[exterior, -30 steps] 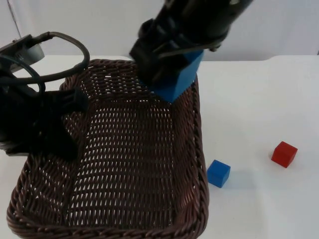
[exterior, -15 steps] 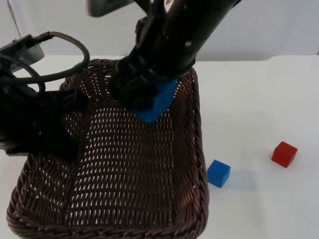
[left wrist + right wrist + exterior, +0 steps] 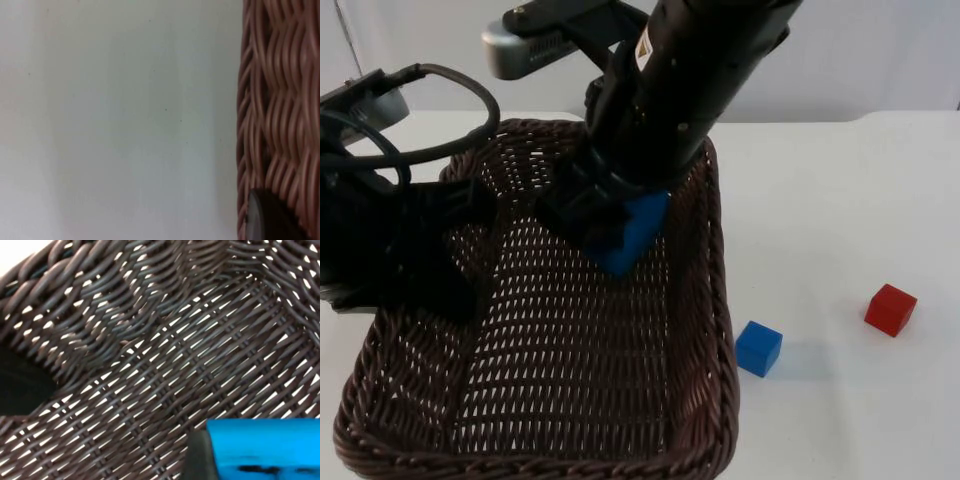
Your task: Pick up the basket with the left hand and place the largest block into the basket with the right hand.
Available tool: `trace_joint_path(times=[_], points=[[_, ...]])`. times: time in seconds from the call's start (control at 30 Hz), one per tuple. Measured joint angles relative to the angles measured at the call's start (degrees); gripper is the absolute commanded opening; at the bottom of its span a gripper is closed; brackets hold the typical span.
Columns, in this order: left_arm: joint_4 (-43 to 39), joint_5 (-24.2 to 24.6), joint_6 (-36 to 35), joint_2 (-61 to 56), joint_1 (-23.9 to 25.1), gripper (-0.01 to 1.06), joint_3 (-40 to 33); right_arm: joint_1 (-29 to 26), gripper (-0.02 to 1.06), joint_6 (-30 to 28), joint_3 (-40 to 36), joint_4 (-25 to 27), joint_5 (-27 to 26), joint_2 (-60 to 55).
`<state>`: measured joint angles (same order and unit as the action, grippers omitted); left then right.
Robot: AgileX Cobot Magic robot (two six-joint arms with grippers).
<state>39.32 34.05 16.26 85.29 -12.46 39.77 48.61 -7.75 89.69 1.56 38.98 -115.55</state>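
- Basket [image 3: 550, 340] on the counter [image 3: 840, 210], taken here as the landmark.
- Left claw [image 3: 470, 205] at the basket's left rim, gripping the wall; basket wall [image 3: 280, 110] just beside a fingertip in the left wrist view.
- Right claw [image 3: 595, 225] inside the basket, toward its far right part, opening around the large block [image 3: 632, 232]; same block [image 3: 265, 450] above the basket's weave [image 3: 150, 365].
- Small cube [image 3: 758, 348] on the counter just right of the basket, apart from it.
- Second cube [image 3: 890, 309] farther right of the basket, beyond the small cube.

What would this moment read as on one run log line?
left claw: shut on basket rim | right claw: opening around large blue block, low inside basket | small blue block, red block: on table
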Motion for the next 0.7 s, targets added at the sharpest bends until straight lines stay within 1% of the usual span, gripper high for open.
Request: trace_joint_path(times=[0.07, 0.1, 0.43, 0.6, 0.7], points=[[0.0, 0.0, 0.0, 0.0, 0.0, 0.0, -0.1, 0.0, 0.72, 0.0, 0.0, 0.0, 0.0, 0.0], [0.0, 0.0, 0.0, 0.0, 0.0, 0.0, -0.1, 0.0, 0.74, 0.0, 0.0, 0.0, 0.0, 0.0], [0.0, 0.0, 0.0, 0.0, 0.0, 0.0, -0.14, 0.0, 0.74, 0.0, 0.0, 0.0, 1.47, 0.79], [0.0, 0.0, 0.0, 0.0, 0.0, 0.0, -0.14, 0.0, 0.74, 0.0, 0.0, 0.0, 3.18, 3.67], [0.0, 0.0, 0.0, 0.0, 0.0, 0.0, -0.14, 0.0, 0.74, 0.2, 0.0, 0.0, 5.52, 6.7]])
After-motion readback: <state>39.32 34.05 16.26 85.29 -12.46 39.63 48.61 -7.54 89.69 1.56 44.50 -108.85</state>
